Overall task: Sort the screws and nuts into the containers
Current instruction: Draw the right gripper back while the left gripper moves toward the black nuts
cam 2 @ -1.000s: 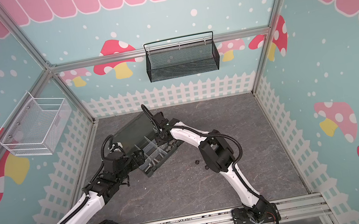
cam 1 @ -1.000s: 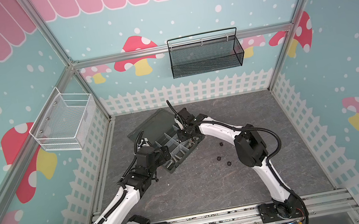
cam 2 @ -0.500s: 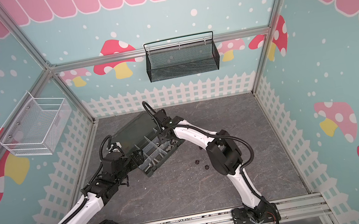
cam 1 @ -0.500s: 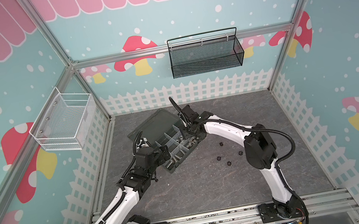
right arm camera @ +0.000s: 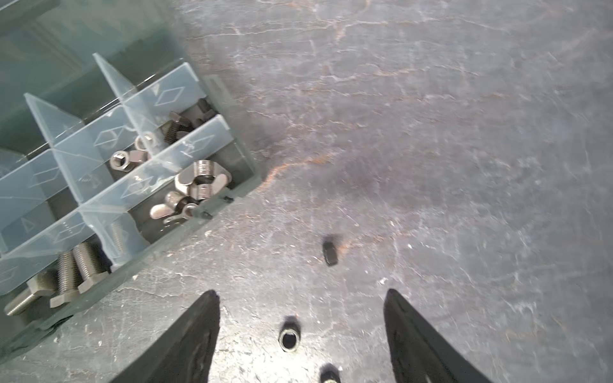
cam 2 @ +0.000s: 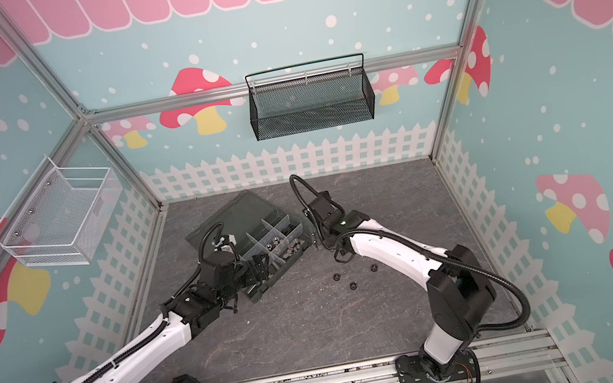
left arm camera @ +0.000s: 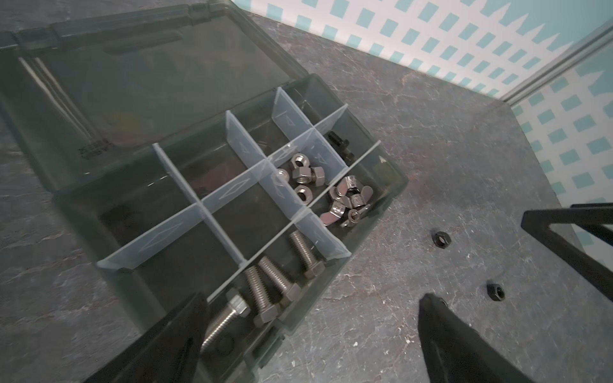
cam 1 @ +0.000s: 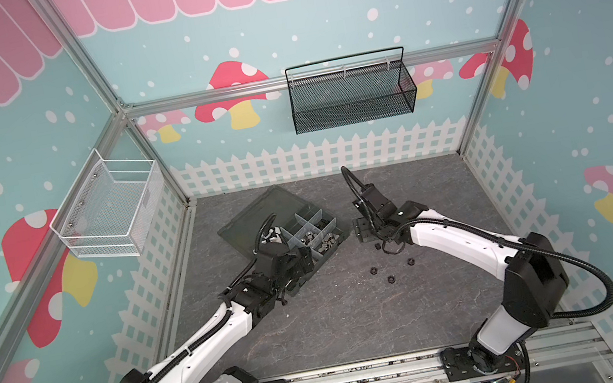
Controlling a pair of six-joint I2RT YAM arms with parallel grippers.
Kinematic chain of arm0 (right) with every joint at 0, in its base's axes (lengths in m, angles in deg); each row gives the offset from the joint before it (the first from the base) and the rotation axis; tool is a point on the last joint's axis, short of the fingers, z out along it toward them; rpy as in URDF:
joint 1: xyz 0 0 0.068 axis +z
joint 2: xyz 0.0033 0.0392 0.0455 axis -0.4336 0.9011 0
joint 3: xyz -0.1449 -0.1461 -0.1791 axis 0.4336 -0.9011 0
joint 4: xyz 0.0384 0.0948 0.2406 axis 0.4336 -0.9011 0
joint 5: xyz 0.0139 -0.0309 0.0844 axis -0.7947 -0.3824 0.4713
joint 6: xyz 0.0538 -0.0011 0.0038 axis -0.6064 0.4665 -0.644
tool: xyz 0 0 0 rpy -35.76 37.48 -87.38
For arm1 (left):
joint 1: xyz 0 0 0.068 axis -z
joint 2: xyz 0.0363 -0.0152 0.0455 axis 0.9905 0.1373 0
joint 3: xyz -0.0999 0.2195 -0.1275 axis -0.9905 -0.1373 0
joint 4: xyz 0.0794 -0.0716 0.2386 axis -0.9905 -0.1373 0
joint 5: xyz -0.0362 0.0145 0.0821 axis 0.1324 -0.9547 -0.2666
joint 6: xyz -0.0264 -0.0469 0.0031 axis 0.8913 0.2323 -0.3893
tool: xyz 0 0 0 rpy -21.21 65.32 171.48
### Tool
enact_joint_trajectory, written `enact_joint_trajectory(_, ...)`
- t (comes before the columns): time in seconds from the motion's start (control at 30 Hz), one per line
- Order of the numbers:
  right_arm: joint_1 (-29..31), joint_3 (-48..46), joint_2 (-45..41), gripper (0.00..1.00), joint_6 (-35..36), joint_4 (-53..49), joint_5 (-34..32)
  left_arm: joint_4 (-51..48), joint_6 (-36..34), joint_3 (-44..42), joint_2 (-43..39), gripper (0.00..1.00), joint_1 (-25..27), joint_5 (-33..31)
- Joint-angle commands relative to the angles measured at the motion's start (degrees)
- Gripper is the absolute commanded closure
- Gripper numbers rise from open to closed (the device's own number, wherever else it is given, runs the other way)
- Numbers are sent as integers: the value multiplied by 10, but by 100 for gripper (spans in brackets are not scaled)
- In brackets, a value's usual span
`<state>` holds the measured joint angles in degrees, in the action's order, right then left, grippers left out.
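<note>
Dark grey, stone-patterned table (cam 1: 339,322) floors a booth with mushroom-print walls. At the left, the left gripper (left arm camera: 313,296) hangs with its fingers spread wide and nothing between them. It straddles the front wall of the organiser box (left arm camera: 394,175): one finger (left arm camera: 172,341) is above the box, its partner above bare table. The box's lid (left arm camera: 132,66) lies folded open on the far side.

Silver screws (left arm camera: 275,285) lie in the compartment right under that gripper, just ahead of the finger over the box. Farther ahead of it, silver hex nuts (left arm camera: 303,175) share a middle compartment. Wing nuts (left arm camera: 346,202) fill the neighbouring one along the front wall, and black screws (left arm camera: 341,146) sit in the compartment beyond those.

Right of the box, loose black nuts (cam 1: 373,271) lie scattered on the table, apart from the box and from one another. The right gripper (right arm camera: 302,291) hovers just beside the box's right corner, fingers parted and empty. Two nuts lie on the table in the gap between its fingers. A third nut (right arm camera: 330,253) lies just ahead of the fingertips, and the wing nuts' compartment is the nearest one to it.
</note>
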<state>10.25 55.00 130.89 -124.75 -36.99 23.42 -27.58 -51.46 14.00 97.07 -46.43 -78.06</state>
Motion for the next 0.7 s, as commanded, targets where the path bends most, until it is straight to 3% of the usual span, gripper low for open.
enact_joint_trajectory(0.0,-25,-51,-54,19,-44,7,-30,12,-25,37,42,3,32,-14)
enact_joint_trajectory(0.03,-33,-69,-70,18,-51,8,-31,12,-31,47,58,3,43,-13)
enact_joint_trajectory(0.1,-49,-97,-101,2,-55,10,-31,12,-39,66,89,3,62,-9)
enact_joint_trajectory(0.43,-90,-201,-242,2,-149,0,-107,4,-73,173,261,8,124,67)
enact_joint_trajectory(0.67,-115,-234,-275,2,-165,-12,-113,-40,-86,252,360,23,154,97)
